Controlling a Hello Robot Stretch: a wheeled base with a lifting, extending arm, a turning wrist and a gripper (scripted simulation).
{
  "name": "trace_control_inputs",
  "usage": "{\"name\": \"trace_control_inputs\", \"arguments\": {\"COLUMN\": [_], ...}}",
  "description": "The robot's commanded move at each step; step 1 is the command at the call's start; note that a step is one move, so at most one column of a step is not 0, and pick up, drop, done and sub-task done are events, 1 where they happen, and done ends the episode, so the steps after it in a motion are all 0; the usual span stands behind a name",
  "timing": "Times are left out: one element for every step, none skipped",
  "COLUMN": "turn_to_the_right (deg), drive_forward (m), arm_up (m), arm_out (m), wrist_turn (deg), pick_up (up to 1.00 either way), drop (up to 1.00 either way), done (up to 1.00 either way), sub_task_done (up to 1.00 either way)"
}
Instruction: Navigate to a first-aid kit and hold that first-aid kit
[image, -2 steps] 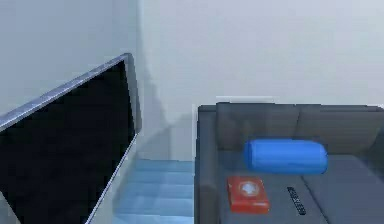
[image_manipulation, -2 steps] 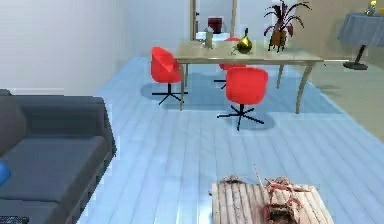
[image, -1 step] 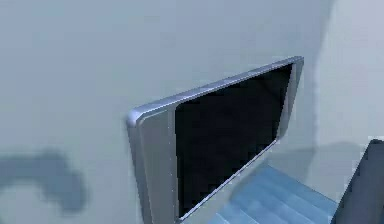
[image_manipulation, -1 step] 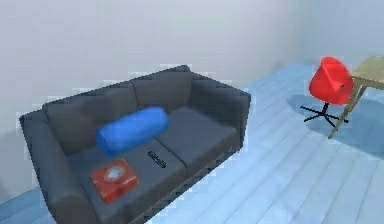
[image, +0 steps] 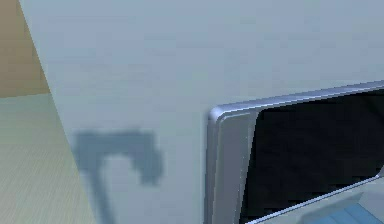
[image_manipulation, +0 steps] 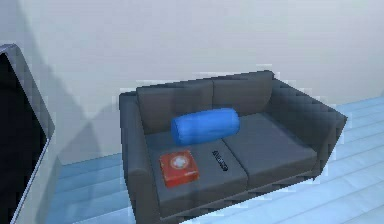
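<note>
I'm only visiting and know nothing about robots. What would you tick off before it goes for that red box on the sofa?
1. Red box in sight: ok, it lies on the sofa seat, near the front edge.
2. Box free to take: ok, the cushion and remote lie apart from it.
3. Way straight ahead: not ok, a wall and a screen stand close.
4. Floor before the sofa: ok, bare.
5. Box within reach: cannot tell.
</note>
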Motion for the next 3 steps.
{"name": "trace_control_inputs", "arguments": {"turn_to_the_right": [0.0, 0.0, 0.0], "drive_forward": [0.00, 0.00, 0.00], "arm_up": [0.50, 0.02, 0.00], "arm_out": [0.00, 0.00, 0.50], "wrist_turn": [0.0, 0.0, 0.0], "pick_up": [0.00, 0.00, 0.00], "drop": [0.00, 0.00, 0.00], "done": [0.00, 0.00, 0.00], "sub_task_done": [0.00, 0.00, 0.00]}}
